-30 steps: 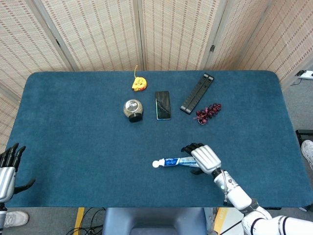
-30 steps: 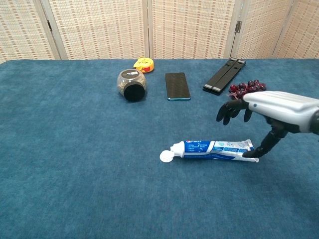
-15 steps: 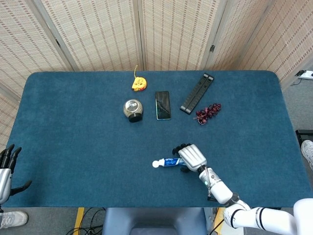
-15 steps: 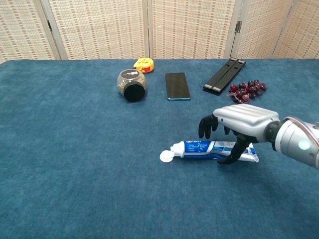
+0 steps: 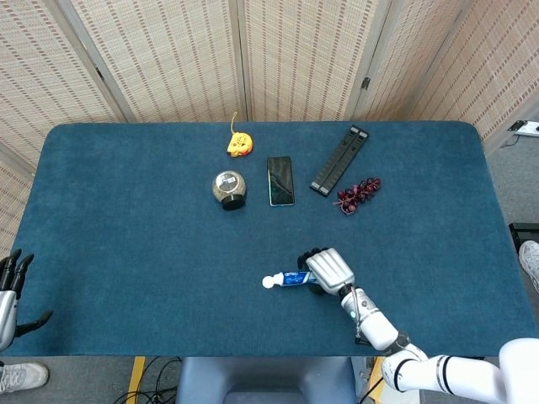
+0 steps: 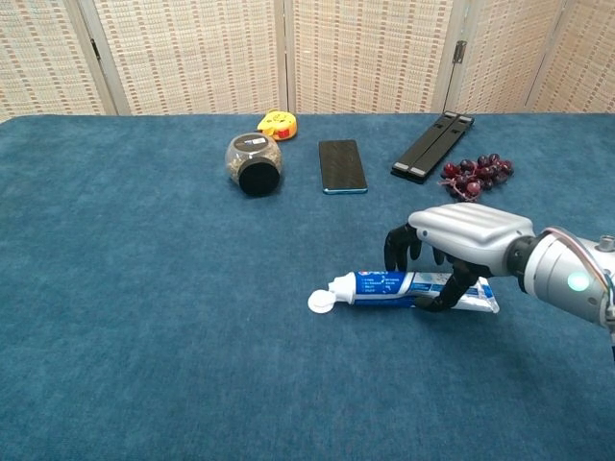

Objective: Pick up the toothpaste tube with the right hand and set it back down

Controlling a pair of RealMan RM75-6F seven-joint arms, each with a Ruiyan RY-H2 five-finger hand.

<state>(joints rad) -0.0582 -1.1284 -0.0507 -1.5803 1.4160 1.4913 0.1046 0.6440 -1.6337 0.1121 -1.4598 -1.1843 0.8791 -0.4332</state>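
The white and blue toothpaste tube (image 5: 289, 279) (image 6: 384, 285) lies flat on the blue table (image 5: 126, 219), with its white cap (image 6: 320, 302) pointing left. My right hand (image 5: 328, 269) (image 6: 466, 230) arches over the tube's right half. Its fingers (image 6: 396, 252) hang down behind the tube, and its thumb (image 6: 444, 296) touches the near side. The tube still rests on the cloth. My left hand (image 5: 7, 290) hangs off the table's near left edge with its fingers apart, holding nothing.
At the back of the table are a round jar (image 5: 228, 188) (image 6: 255, 163), a black phone (image 5: 280, 180) (image 6: 342, 165), a yellow tape measure (image 5: 238, 144), a black folded stand (image 5: 340, 159) (image 6: 432, 145) and a bunch of dark grapes (image 5: 358, 194) (image 6: 476, 175).
My right hand slid left from the tube's tail end to over its right half and dropped lower, the thumb now against the tube. The left hand shifted slightly at the frame edge.
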